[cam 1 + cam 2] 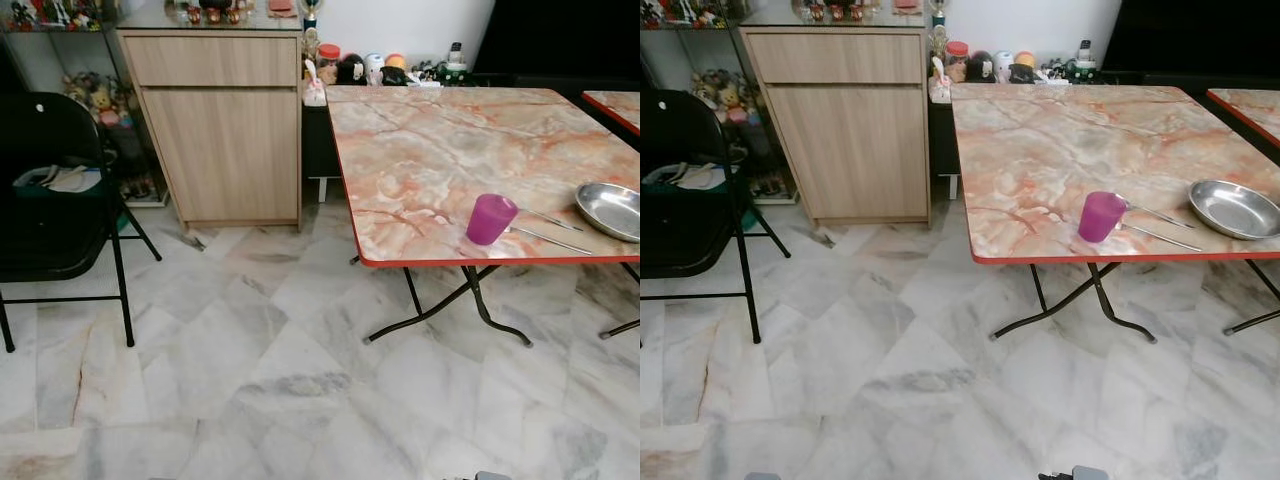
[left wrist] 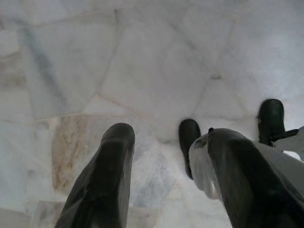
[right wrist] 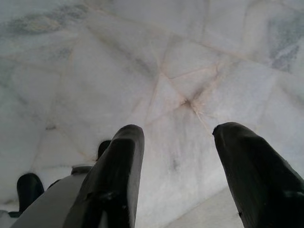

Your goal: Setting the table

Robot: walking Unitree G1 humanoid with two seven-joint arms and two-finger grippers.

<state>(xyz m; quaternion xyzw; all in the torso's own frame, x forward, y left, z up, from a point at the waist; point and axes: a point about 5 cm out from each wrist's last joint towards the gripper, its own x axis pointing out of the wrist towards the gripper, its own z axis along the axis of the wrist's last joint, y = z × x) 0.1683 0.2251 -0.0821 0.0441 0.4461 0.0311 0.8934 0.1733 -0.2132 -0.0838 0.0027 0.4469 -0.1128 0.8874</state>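
Both pincers (image 2: 166,142) (image 3: 178,142) spread over marble floor (image 3: 142,57); purple cup (image 1: 490,218) on table (image 1: 420,150).

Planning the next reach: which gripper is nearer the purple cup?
Right. The purple cup sits ahead to the robot's right; both grippers, left and right, hang over the floor.

Marble-look tabletop (image 1: 430,150) w/ red edge stood on white marble floor (image 1: 250,360). Near its front edge sat a purple cup (image 1: 490,219), two thin metal utensils (image 1: 548,229) just beside it, & a steel plate (image 1: 612,209) further right.
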